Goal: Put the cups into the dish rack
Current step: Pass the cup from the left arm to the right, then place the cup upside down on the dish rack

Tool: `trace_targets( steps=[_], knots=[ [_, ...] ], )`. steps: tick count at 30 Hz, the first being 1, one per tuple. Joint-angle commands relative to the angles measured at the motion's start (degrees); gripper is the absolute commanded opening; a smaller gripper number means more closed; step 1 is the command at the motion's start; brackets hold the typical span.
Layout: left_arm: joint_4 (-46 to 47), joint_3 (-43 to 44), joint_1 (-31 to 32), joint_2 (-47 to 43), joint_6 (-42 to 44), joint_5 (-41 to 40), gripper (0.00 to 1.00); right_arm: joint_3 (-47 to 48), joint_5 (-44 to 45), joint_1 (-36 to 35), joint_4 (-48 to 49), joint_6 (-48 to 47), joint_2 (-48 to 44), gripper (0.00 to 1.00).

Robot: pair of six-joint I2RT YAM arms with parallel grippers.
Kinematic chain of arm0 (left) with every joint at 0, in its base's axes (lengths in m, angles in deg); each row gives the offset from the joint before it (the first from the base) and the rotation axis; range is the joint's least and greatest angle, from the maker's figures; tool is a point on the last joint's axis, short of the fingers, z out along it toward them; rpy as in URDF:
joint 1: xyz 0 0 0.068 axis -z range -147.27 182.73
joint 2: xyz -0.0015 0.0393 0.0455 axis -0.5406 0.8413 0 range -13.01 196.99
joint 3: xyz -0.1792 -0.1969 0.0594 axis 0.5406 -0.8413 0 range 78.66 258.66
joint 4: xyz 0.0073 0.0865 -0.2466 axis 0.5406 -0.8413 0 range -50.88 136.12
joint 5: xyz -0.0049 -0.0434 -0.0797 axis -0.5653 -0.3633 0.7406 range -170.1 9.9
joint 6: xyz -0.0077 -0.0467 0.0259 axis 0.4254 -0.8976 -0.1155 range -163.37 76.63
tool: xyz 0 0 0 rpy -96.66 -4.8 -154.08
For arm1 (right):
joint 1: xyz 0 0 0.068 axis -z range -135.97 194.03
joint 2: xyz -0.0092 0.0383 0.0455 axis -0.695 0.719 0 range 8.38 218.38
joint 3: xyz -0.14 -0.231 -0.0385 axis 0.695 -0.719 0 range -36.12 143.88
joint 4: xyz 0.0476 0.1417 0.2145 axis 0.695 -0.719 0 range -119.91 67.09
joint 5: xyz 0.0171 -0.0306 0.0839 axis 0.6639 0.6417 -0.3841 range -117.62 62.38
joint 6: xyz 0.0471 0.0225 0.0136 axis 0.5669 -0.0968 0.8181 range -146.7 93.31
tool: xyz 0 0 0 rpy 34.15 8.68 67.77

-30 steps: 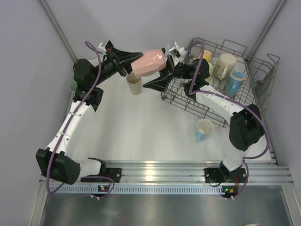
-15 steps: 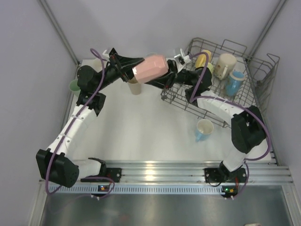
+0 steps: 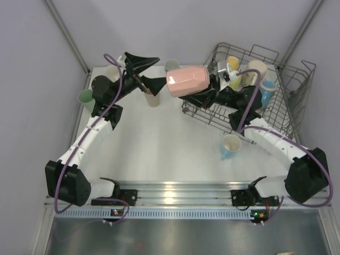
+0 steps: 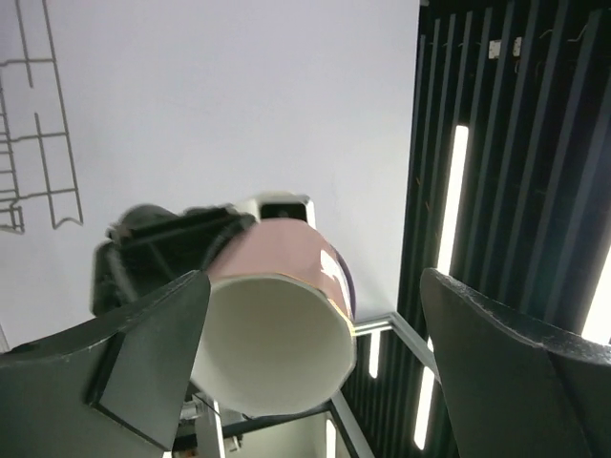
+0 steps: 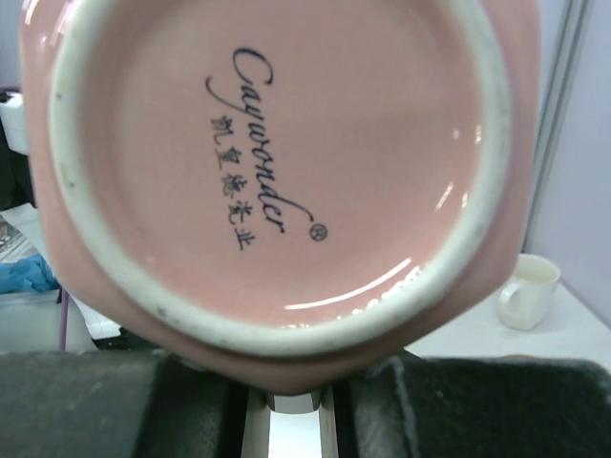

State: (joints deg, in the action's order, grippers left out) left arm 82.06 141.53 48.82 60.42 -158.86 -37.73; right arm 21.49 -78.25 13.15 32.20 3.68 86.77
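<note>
shift since a second ago: pink cup (image 3: 187, 81) let go by the left gripper (image 3: 161, 70), carried a little rightward toward the dish rack (image 3: 295, 90)
mint green cup (image 3: 85, 96): upright at the left edge of the table (image 3: 159, 143)
left gripper: jaws spread wide, holding nothing, mouth aimed at the pink cup's open rim, apart from it
beige tumbler (image 3: 152, 98): upright on the table, under the left gripper in the overhead view
pink cup: in the air, on its side, rim to the left, at the rack's left edge
right gripper (image 5: 286, 410): clamped on the pink cup's handle
dish rack: far right of the table, holding yellow cup (image 3: 232, 64), cream mug (image 3: 256, 71), blue mug (image 3: 266, 91)
light blue mug (image 3: 231, 144): on the table, near the rack's near side
</note>
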Motion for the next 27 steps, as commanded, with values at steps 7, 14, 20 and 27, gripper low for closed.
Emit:
trace_targets(
  steps=[7, 14, 20, 27],
  knots=[
    [-18.0, 5.2, -1.3, 0.7, 18.3, -3.0, 0.98, -1.1, 8.8, 6.7, -17.4, -8.6, -10.6, 0.00],
    [-43.3, 11.3, -2.1, -0.5, 43.0, -12.5, 0.98, 5.3, 30.1, 7.9, -41.6, -12.7, -9.9, 0.00],
    [-51.1, 9.3, -2.6, -0.7, 56.4, -20.7, 0.98, 9.3, 50.1, 7.8, -51.7, -7.1, -6.8, 0.00],
    [-61.9, 13.0, -2.6, -1.3, 73.0, -33.9, 0.98, 21.2, 66.8, 6.2, -68.1, -2.2, 4.4, 0.00]
  ],
)
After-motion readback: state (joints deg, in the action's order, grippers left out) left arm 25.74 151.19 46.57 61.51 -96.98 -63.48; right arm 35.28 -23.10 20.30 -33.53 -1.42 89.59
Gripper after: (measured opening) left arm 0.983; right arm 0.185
